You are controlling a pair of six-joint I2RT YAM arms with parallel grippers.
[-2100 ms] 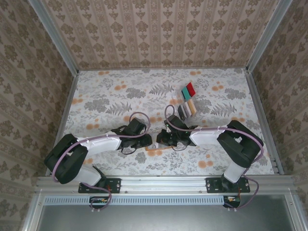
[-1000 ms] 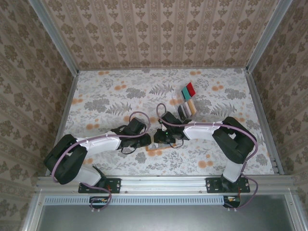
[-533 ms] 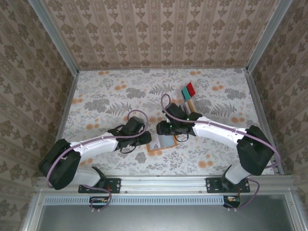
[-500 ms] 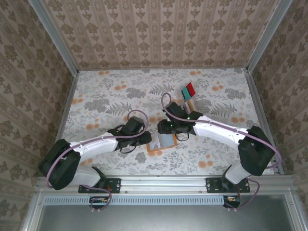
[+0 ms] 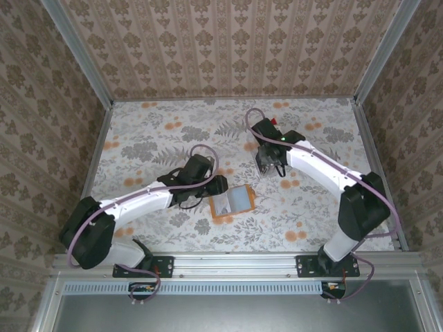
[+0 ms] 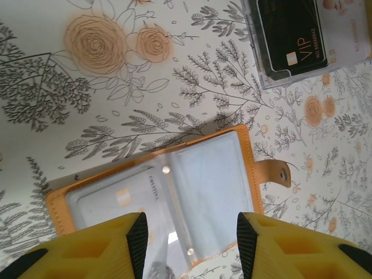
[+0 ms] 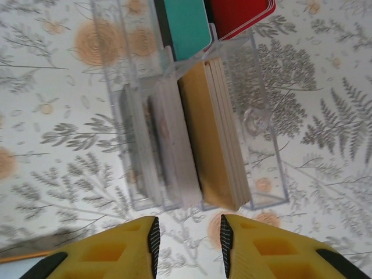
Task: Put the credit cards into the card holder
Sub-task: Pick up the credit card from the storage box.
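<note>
While the spread, empty left gripper (image 6: 190, 229) hangs above the open card holder (image 5: 232, 203), the right gripper (image 7: 188, 232), likewise spread, hovers over the credit cards (image 7: 218, 139). Next, it likely must pinch one.

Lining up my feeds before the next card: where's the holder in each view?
Top external: holder lies open, just below centre.
Left wrist: lower centre, open, clasp tab pointing right.
Right wrist: a thin orange sliver at the lower-left edge, probably its rim.
Shared landmark: the clear card tray, upper right in left wrist, central in right wrist.
</note>
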